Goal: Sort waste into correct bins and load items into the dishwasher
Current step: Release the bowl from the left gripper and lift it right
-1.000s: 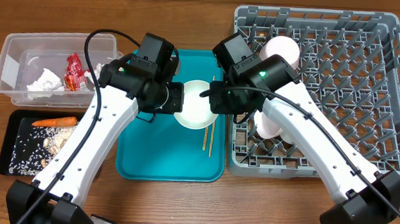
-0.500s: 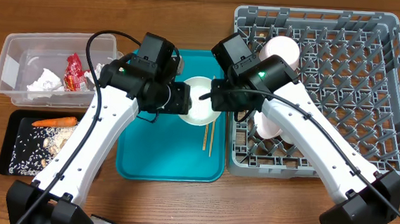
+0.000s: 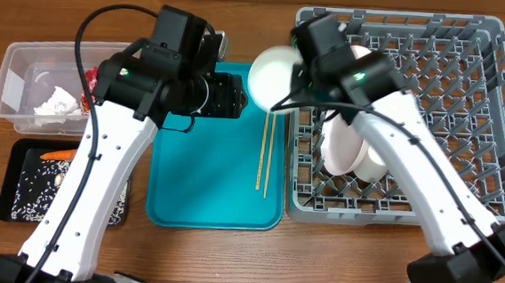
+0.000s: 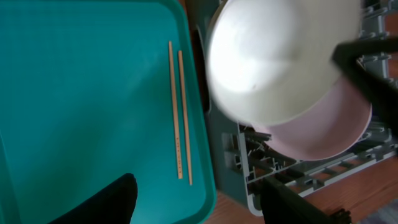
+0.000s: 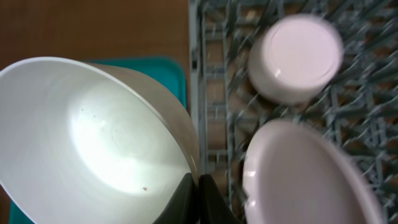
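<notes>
The white bowl (image 3: 274,69) is now up in the air, tilted on its side above the corner where the teal tray (image 3: 196,182) meets the grey dish rack (image 3: 451,102). A second ago it was held above the tray between both hands. The right hand (image 5: 198,196) has it alone, its fingers pinched tight on the rim, the bowl's hollow facing the wrist camera.

The left hand (image 4: 199,202) has let go: its fingers stand wide apart with nothing between them, hanging over the tray. So the hand-over looks done, and the bowl is on its way to the rack rather than loaded.

Just beyond the bowl, the pale pink plate (image 5: 298,174) stands on edge among the pegs, and a second bowl (image 5: 295,59) sits upturned behind it. A free slot beside these seems the likely place.

The wooden chopsticks (image 3: 264,156) lie side by side on the tray, now uncovered and not yet loaded.

Farther left on the bench (image 3: 227,256), the clear tub (image 3: 17,63) holds tissue (image 3: 55,103), and the black tray (image 3: 20,156) holds the carrot (image 3: 55,155).
</notes>
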Robot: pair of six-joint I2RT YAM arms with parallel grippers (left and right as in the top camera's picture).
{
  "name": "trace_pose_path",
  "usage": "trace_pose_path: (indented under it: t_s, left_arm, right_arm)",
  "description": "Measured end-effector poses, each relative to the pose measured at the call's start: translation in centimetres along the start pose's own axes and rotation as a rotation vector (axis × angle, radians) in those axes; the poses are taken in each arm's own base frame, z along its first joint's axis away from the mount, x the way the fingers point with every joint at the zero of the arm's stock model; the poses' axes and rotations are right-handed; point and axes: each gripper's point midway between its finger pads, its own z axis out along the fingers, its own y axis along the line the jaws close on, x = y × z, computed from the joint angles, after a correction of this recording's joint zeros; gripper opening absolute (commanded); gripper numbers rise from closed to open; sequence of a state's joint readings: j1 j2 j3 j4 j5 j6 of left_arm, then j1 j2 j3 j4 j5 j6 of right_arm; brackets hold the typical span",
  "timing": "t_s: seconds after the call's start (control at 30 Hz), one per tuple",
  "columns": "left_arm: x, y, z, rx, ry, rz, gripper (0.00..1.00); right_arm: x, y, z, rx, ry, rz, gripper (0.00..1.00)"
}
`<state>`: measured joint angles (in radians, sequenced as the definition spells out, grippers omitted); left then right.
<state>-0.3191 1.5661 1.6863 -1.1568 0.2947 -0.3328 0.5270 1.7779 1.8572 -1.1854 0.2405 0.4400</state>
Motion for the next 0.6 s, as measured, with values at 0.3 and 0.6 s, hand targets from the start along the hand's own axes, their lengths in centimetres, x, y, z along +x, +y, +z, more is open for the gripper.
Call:
trace_pose_path:
  t_s: [0.3,0.6]
  left_arm:
    - [1.4,0.5,-0.4,-0.024,0.053,0.016,0.77]
    - [1.4,0.8,-0.4,-0.043,0.049,0.031,0.88]
  right_arm:
    - [-6.1,-11.0,-6.5,0.365,-0.225,-0.008,0.04]
    - [-5.0,-22.8,-8.7,0.702,-0.119,0.049,0.04]
